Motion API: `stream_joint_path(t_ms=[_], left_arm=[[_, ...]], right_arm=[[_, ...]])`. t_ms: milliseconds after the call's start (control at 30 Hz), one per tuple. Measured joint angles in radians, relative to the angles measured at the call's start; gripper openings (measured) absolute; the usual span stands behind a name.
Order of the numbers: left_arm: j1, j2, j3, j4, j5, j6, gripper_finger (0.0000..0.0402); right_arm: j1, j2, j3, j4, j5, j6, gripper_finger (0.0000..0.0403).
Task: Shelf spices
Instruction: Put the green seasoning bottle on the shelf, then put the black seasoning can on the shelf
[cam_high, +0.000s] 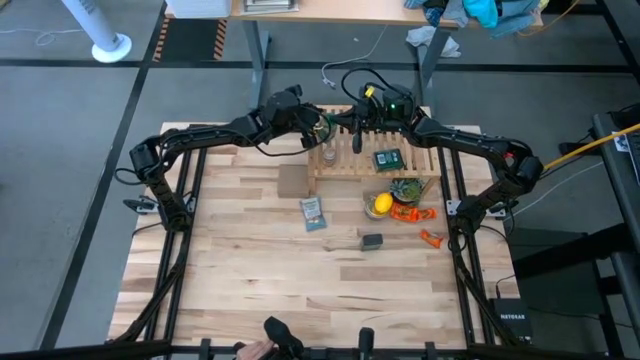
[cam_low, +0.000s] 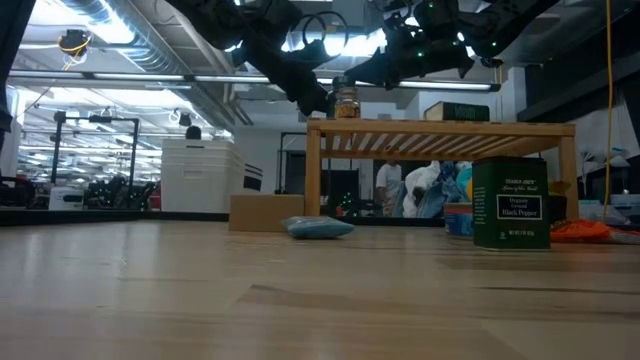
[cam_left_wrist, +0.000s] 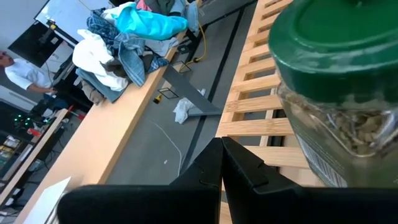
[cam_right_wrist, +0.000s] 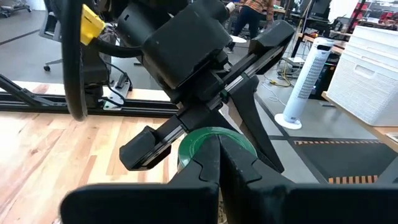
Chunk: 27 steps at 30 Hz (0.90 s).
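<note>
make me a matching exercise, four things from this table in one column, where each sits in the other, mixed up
Things:
1. green-labelled tin
2. lemon
3. blue-and-white packet
4. dark tin

Places:
a. flat on the table, in front of the cardboard box
b. on top of the shelf
c. alone on the table, nearest the front edge
d. on the table in front of the shelf, beside orange items

Pairs: 1-b, 2-d, 3-a, 4-c
</note>
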Motion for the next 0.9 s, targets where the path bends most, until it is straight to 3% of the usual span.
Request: stream_joint_path(t_ms=[533,600,733,900], left_arm=[[0.0,0.0,0.0,-0.002,-0.002,0.002,0.0],[0.0,0.001,0.0,-0.001,-0.033,0.015,0.0],[0.0,-0.012,0.0,-0.005,-0.193,0.063,0.0],[-0.006,-0.121,0.001,-0.055,-0.218,0.061,0.0]], right_arm=[[0.0,0.0,-0.001,0.066,0.0,0.0,0.0001],[0.0,0.0,-0.001,0.067,0.0,0.0,0.0001],[-0.001,-0.001,0.0,0.073,0.0,-0.001,0.0001],[-0.01,-0.042,0.001,0.037,-0.01,-0.021,0.0001]])
